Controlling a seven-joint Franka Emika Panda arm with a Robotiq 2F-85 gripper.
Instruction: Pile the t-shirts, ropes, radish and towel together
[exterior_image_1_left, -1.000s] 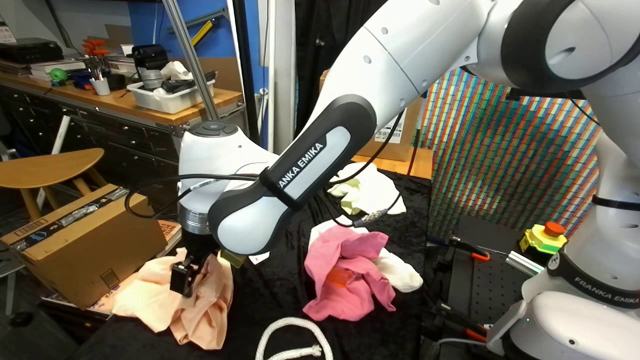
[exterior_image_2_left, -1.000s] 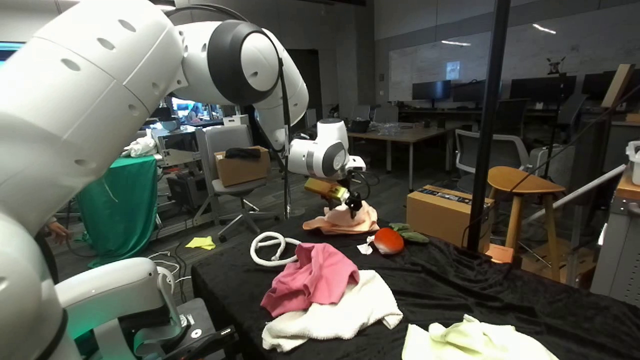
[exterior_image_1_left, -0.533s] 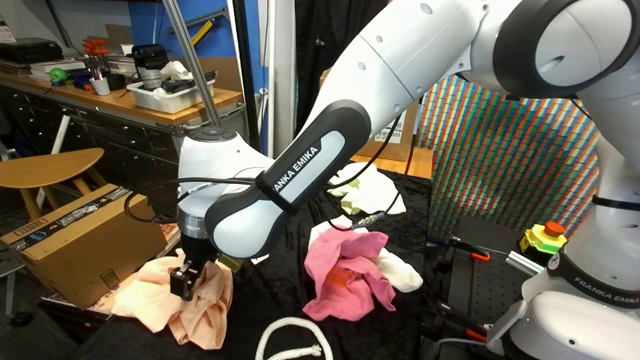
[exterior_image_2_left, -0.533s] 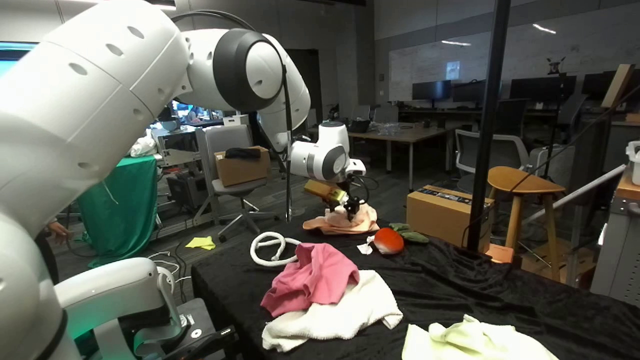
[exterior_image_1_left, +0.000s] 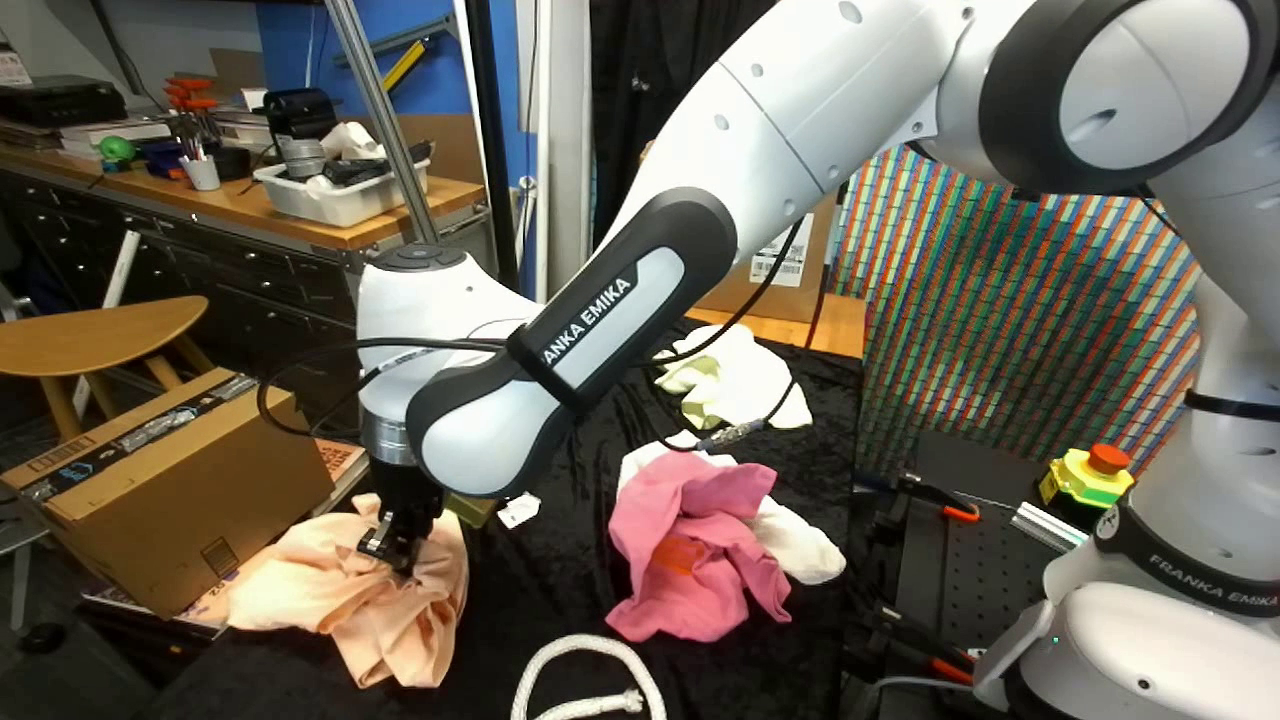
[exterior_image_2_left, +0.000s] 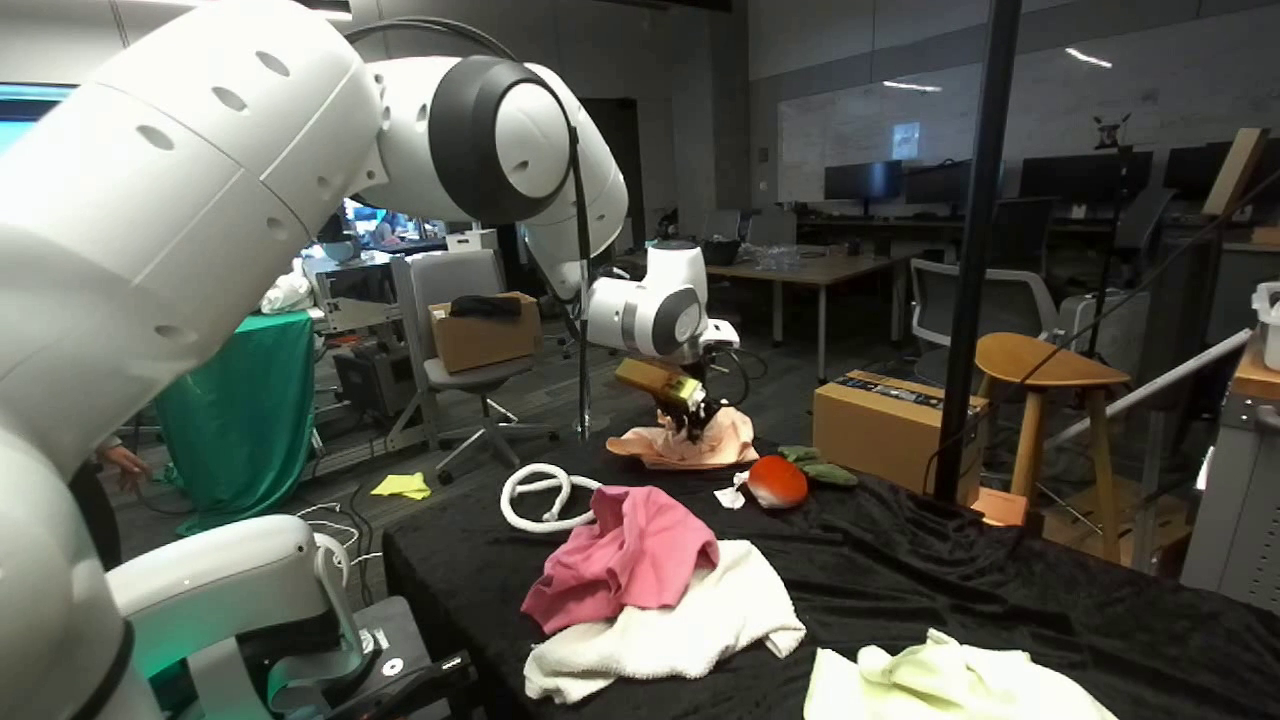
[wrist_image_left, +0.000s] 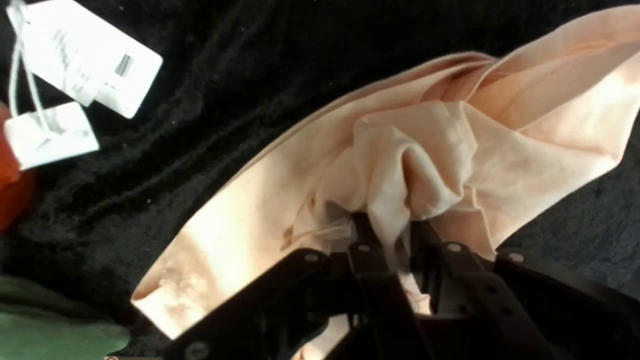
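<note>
Wrist view: the gripper (wrist_image_left: 392, 230) is pinching a raised fold of the peach t-shirt (wrist_image_left: 280, 215), its black fingers (wrist_image_left: 377, 285) standing close on either side of the cloth. At upper left, two white tags are lying on the black fabric (wrist_image_left: 200, 140). The larger tag (wrist_image_left: 87, 55) is showing lines of print and a dark, barcode-like block, too blurred to read; the smaller tag (wrist_image_left: 52, 137) is showing only smudged marks. The radish (wrist_image_left: 15, 180) is entering at the left edge, near the tags, with black fabric showing between it and the peach t-shirt.

In an exterior view, the arm (exterior_image_1_left: 600, 310) is bearing "ANKA EMIKA", the start being covered by a black band (exterior_image_1_left: 550, 375); the collar (exterior_image_1_left: 1195, 578) near its base is giving "FRANKA EMIKA" in full. A cardboard box (exterior_image_1_left: 180, 490) is carrying dark printed tape, and a rear carton (exterior_image_1_left: 775, 302) a white label (exterior_image_1_left: 778, 262); both prints are too small to read.

The pink t-shirt (exterior_image_1_left: 700, 595) is displaying an orange patch and lying partly over a white cloth (exterior_image_1_left: 800, 545). In both exterior views the rope (exterior_image_1_left: 585, 643) is lying just beside the pink t-shirt, while a pale yellow-green cloth (exterior_image_1_left: 745, 375) is lying apart.
</note>
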